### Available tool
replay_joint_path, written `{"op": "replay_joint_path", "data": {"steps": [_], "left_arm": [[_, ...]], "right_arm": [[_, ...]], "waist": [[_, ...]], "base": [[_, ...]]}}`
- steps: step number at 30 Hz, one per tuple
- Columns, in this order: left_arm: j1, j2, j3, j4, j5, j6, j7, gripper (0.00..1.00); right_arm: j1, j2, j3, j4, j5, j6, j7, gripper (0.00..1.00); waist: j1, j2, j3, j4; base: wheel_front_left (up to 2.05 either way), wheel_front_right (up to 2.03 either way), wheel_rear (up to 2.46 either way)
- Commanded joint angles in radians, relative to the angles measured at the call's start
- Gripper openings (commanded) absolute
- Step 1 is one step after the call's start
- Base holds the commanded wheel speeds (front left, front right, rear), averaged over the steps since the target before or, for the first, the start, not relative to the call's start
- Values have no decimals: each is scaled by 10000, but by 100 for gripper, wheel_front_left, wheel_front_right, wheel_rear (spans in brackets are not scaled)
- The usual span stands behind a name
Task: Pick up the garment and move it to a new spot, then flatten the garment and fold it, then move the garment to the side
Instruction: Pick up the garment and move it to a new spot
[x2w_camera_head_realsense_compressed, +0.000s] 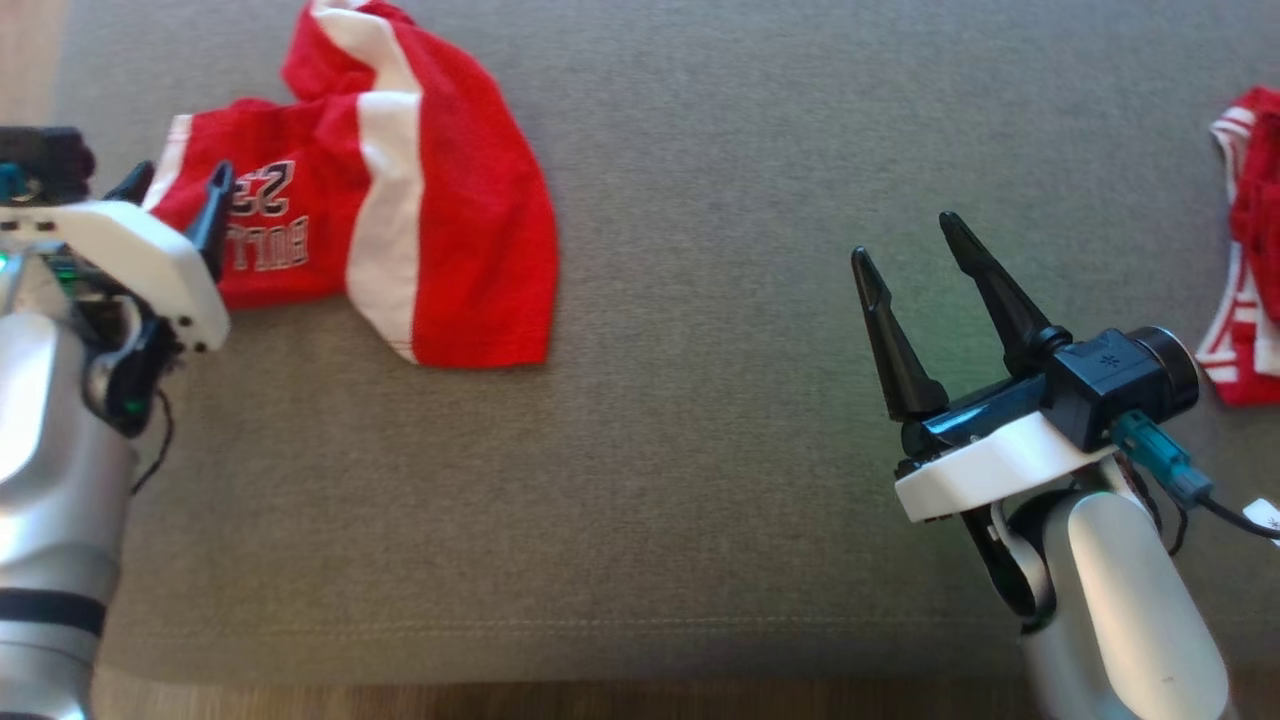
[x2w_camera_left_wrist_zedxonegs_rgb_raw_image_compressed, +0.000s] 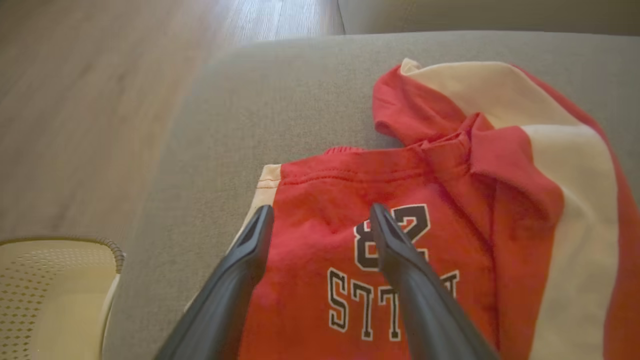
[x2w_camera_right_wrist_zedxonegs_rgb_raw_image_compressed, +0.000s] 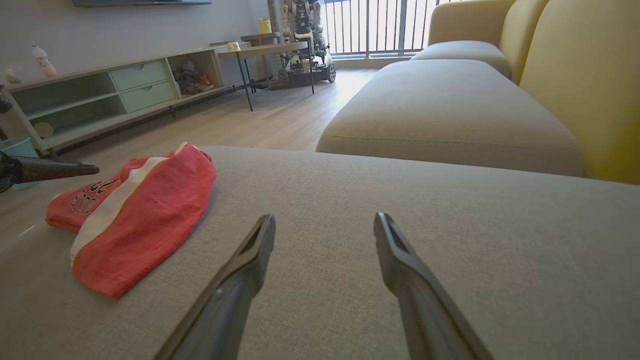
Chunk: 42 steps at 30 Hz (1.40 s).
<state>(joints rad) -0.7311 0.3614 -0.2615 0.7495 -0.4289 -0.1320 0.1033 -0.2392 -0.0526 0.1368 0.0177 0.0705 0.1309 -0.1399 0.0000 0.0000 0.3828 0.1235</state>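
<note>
Left gripper jaws spread, straddling the printed end of the red white-striped garment, which lies crumpled at 10 o'clock on the grey sofa cushion. Right gripper jaws spread, empty, at 4 o'clock. Second red-white cloth at the 3 o'clock edge.

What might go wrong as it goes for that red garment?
The garment lies bunched, folded over itself, so the open left gripper may pinch only one layer. It sits near the edge of the cushion; a drag could pull it onto the floor. A second red garment at the right might be confused with it.
</note>
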Motion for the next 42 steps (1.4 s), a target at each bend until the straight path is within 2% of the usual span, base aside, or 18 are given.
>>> {"op": "replay_joint_path", "data": {"steps": [1, 7, 12, 13, 14, 20, 27, 33, 37, 42], "left_arm": [[-484, 694, 275, -118, -135, 17, 61, 100], [-935, 969, -674, 1065, -968, 15, 932, 100], [-1127, 915, -1356, 1667, -1437, 15, 1407, 100], [-1115, 904, -1563, 1697, -1567, 15, 1564, 93], [-1122, 941, -1739, 1688, -1685, 15, 1618, 0], [-1218, 1336, -2363, 1707, -2104, 14, 1024, 0], [-1548, 1510, -2369, 1552, -2098, 14, -1278, 0], [-1574, 1539, -2298, 991, -2109, 18, -2728, 0], [-1504, 1351, -2169, 30, -2046, 322, -3295, 0], [-1026, 920, -2045, -1911, -2037, 884, -3516, 0]], "right_arm": [[-185, 24, 287, -387, 1, -2, -91, 100], [-276, 24, 385, -377, -16, -2, -227, 100], [-322, 24, 392, -378, -52, -2, -239, 100], [-326, 24, 384, -365, -59, -2, -239, 100], [-325, 24, 374, -351, -70, -2, -241, 100], [-294, 24, 261, -273, -75, -2, -298, 100], [-156, 24, 217, -70, 57, -2, -428, 100], [212, 24, 181, 214, 254, -2, -570, 100], [505, 24, 185, 351, 347, -2, -604, 100], [822, 24, 179, 408, 448, -2, -626, 100]], "waist": [[0, 0, 166, -233], [0, 0, 232, -609], [0, 0, 270, -770], [0, 0, 272, -787], [0, 0, 266, -802], [0, 0, 81, -813], [0, 0, -580, -677], [0, 0, -1549, -533], [0, 0, -2210, -451], [0, 0, -2979, -524]], "base": [[0, 0, 0], [0, 0, 0], [0, 0, 0], [0, 0, 0], [0, 0, 0], [0, 0, 0], [0, 0, 0], [0, 0, 0], [0, 0, 0], [0, 0, 0]]}}
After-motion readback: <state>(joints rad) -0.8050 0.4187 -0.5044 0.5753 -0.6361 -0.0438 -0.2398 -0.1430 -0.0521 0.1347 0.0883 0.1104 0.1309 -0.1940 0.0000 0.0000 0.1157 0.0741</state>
